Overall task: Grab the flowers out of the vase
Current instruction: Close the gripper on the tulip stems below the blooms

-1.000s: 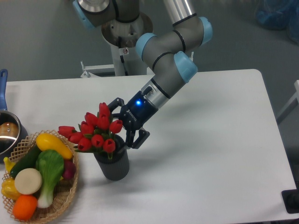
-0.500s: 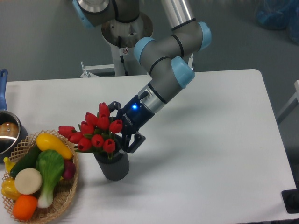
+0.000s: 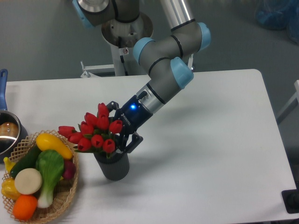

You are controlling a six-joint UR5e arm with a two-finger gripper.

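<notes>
A bunch of red tulip flowers [image 3: 96, 132] with green leaves stands in the short dark grey vase [image 3: 112, 167] near the table's front left. The buds lean to the left over the vase's mouth. My gripper [image 3: 118, 129] comes in from the upper right, tilted down, right against the bunch. It is open, with one finger behind the top buds and the other by the vase's rim on the right. The fingertips are partly hidden by the buds, and the stems cannot be seen.
A wicker basket [image 3: 64, 196] of toy vegetables and fruit sits just left of the vase. A steel pot [image 3: 7, 134] with a blue handle is at the left edge. The white table [image 3: 210, 149] stretches to the right.
The gripper has slid slightly to the left, closer in on the bunch. The flowers and vase have not moved.
</notes>
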